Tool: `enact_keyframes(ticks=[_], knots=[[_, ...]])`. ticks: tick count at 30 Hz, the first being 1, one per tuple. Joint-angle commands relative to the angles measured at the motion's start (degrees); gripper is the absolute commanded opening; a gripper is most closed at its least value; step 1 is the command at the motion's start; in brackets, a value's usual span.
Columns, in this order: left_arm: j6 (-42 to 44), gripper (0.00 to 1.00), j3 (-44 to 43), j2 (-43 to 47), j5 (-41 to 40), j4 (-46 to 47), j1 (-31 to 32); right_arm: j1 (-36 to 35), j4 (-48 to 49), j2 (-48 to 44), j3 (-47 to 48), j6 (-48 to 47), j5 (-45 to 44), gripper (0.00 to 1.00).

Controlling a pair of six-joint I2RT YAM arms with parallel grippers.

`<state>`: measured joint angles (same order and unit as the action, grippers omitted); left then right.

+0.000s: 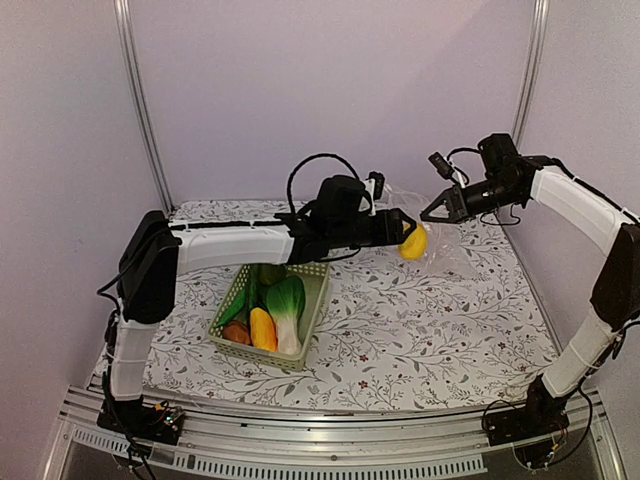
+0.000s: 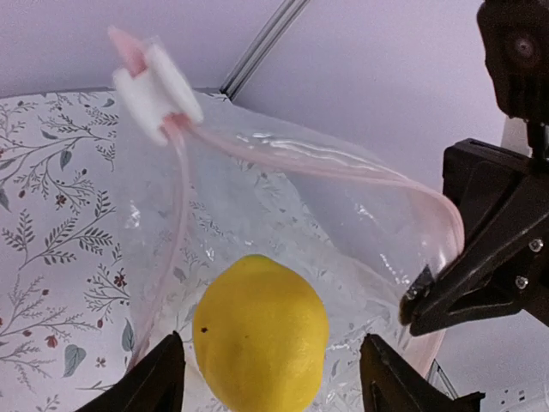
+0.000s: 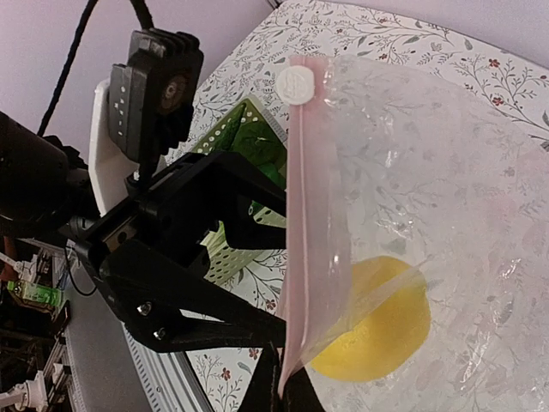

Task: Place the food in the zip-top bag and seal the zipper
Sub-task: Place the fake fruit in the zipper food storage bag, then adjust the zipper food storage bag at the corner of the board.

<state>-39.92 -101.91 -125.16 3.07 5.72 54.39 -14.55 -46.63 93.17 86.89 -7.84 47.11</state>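
Student: So, at the bag's mouth, which part is which?

Instructor: Right gripper (image 2: 422, 302): fingers closed on the zipper (image 2: 343, 167), the pink strip, lifting one lip of the zip-top bag (image 2: 257, 206) clear of the table (image 1: 420, 330). Left gripper (image 2: 273, 365): fingers spread wide, with a gap on each side of the lemon (image 2: 262, 330), which they do not touch. From the right wrist the lemon lies behind the clear film, so I judge it to be inside the bag, close to the mouth.

Student: What could go wrong from this position?

Instructor: Three hazards, as I judge them. (a) The lemon sits near the opening. If the held lip sags or tilts, the round fruit may roll back out. (b) The left fingers stand at the mouth. A withdrawal that snags the film could drag the bag off the right gripper's narrow pinch. (c) The white slider (image 2: 154, 94) rides at the far end of the strip. Sealing calls for a straight, taut zipper, and the strip now curves.

Student: And the other food?

Instructor: Bok choy (image 1: 287, 303), an orange-yellow piece (image 1: 262, 328) and a reddish-brown round one (image 1: 236, 333) lie in the green basket (image 1: 316, 305), well apart from the bag. Each further insertion would repeat hazards (a) and (b), with less room inside.
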Motion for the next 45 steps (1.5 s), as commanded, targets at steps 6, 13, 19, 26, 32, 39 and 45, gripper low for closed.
enact_keyframes(ticks=[6, 13, 19, 26, 32, 39, 45], knots=[[2.3, 0.75, 3.0, 7.4, -2.9, 0.1, 0.0, 0.0, 0.0, 2.3, 3.0, 0.4, -3.7, 0.00], [-2.9, 0.62, 15.2, 15.6, -9.9, -0.2, 0.5, 0.1, 0.2, 6.3, 6.8, -0.3, -4.0, 0.00], [-6.3, 0.59, 9.8, 10.2, -10.8, -8.3, 0.2, 0.1, 1.6, 6.7, 7.5, -0.1, -4.3, 0.00], [-9.9, 0.57, 3.9, 3.0, -7.0, -8.6, -1.3, 0.0, 2.1, 6.3, 6.5, 0.3, -3.2, 0.00], [-8.7, 0.40, -0.3, -1.2, -3.6, -7.4, -2.6, 0.0, 2.6, 6.5, 5.7, 0.5, -3.2, 0.00], [-8.7, 0.00, -10.7, -2.1, 0.6, -13.9, -1.4, -1.7, 1.0, 7.6, 10.6, 0.8, -29.6, 0.00], [-8.2, 0.00, -12.3, -0.5, -8.6, -19.3, 2.0, -0.9, 2.8, 7.1, 18.7, -4.9, -55.8, 0.00]])
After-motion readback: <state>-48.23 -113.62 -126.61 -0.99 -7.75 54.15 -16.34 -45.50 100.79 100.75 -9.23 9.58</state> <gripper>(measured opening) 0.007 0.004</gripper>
